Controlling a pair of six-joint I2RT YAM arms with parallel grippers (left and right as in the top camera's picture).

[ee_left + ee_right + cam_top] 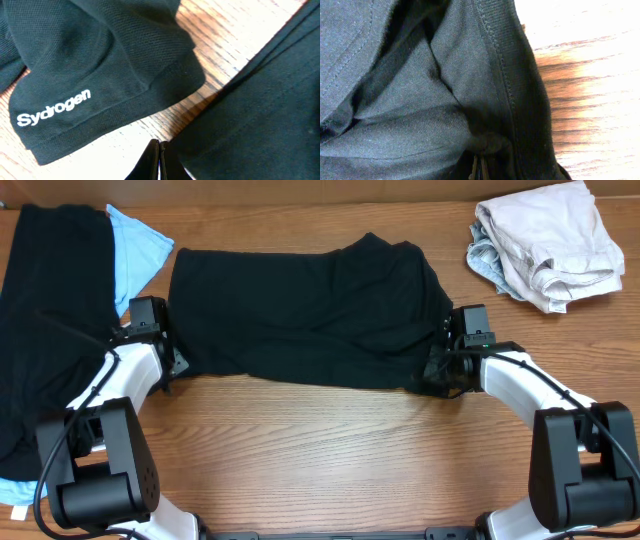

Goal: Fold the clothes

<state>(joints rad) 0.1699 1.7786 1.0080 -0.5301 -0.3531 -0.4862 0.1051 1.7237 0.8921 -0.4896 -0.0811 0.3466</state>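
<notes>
On the far left of the bench (330, 450), the overhead view shows a black garment (50, 330) lying long, with a blue shirt (140, 250) poking out from under its upper edge. Neither wrist camera shows that blue.

My left arm (135, 365) reaches to the left edge of the black shirt (300, 310), which lies spread flat across the middle of the bench. From above, my left jaws are hidden under the wrist. The left wrist view shows them with the tips pressed together, right beside a dark cloth edge (250, 115). I cannot tell whether any cloth is caught between them. That view also shows what the overhead misses: a ribbed black hem with white writing (54, 107) that reads "Sydrogen". I cannot tell which garment it belongs to.

My right arm (510, 375) meets the shirt's lower right corner. In the right wrist view, my right jaws are closed on a bunched fold (482, 142) of the shirt, beside a stitched hem (505, 75). No writing shows there.

At the far right, a crumpled beige pile (545, 245) sits well apart from the shirt, and only the overhead shows it.
</notes>
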